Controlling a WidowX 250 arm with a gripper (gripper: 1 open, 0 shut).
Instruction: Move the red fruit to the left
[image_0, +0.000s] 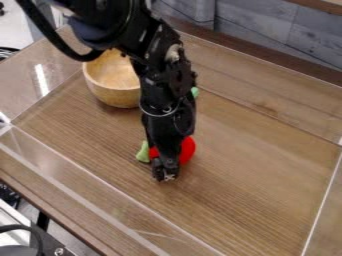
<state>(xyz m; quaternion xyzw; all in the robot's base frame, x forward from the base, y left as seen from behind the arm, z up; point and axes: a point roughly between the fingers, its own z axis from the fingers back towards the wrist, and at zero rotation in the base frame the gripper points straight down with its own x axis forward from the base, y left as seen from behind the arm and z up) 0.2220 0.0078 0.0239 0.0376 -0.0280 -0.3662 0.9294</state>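
A wood-grain table (254, 150) with clear low walls fills the view. The wooden bowl (118, 76) stands at its far left. In front of and to the right of the bowl, the red fruit (185, 149) lies on the tabletop. The gripper (166, 160) points straight down over it, jaws close together at the fruit's near side, gripping nothing.

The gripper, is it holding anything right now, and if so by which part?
Nothing is held yet. The gripper is nearly shut, lowered straight down in front of the red fruit, which sits on the table. Whether its fingers touch the fruit cannot be told.
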